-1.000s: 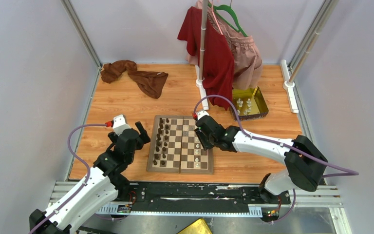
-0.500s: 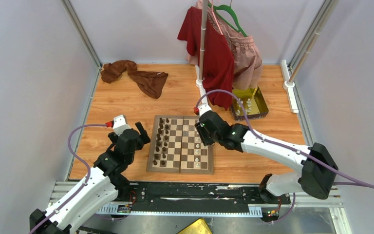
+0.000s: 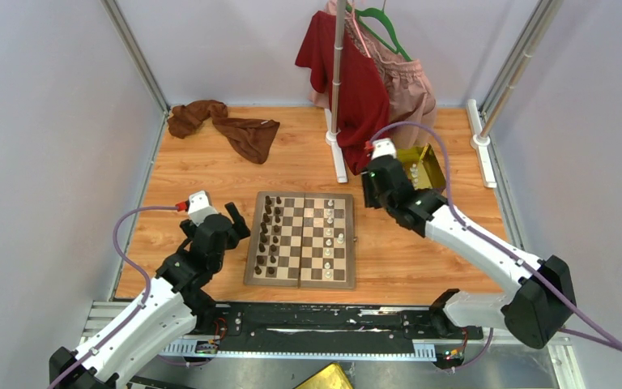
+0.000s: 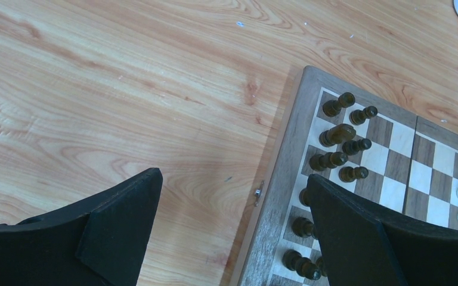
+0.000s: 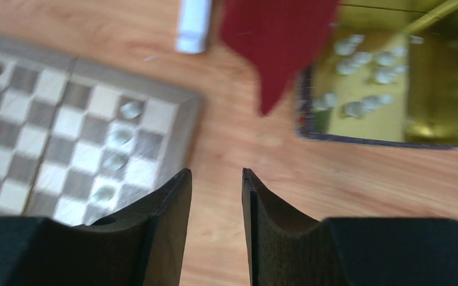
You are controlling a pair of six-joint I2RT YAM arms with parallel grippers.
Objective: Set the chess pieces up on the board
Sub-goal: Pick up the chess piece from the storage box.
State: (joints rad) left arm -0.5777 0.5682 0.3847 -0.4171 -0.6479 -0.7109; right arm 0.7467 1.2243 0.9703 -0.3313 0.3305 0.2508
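Note:
The wooden board (image 3: 301, 280) lies in the middle of the table. Dark brown pieces (image 3: 269, 235) stand in its two left columns, and a few cream-white pieces (image 3: 329, 253) stand on its right half. My left gripper (image 3: 233, 220) hovers open and empty over the table just left of the board. In the left wrist view it (image 4: 232, 182) spans the board's edge (image 4: 286, 179) beside the dark pieces (image 4: 339, 134). My right gripper (image 3: 375, 193) is open a little and empty, between the board and the gold tray (image 3: 431, 162). In the right wrist view its jaws (image 5: 214, 174) are over bare table.
The gold tray (image 5: 447, 83) at the back right holds several white pieces (image 5: 364, 59). A red garment (image 3: 356, 81) and a pink one hang from a stand whose base is behind the board. A brown cloth (image 3: 227, 126) lies at the back left.
My right arm has swung from over the board's right side to the back right, toward the gold tray, uncovering the white pieces on the board. The left arm has not moved.

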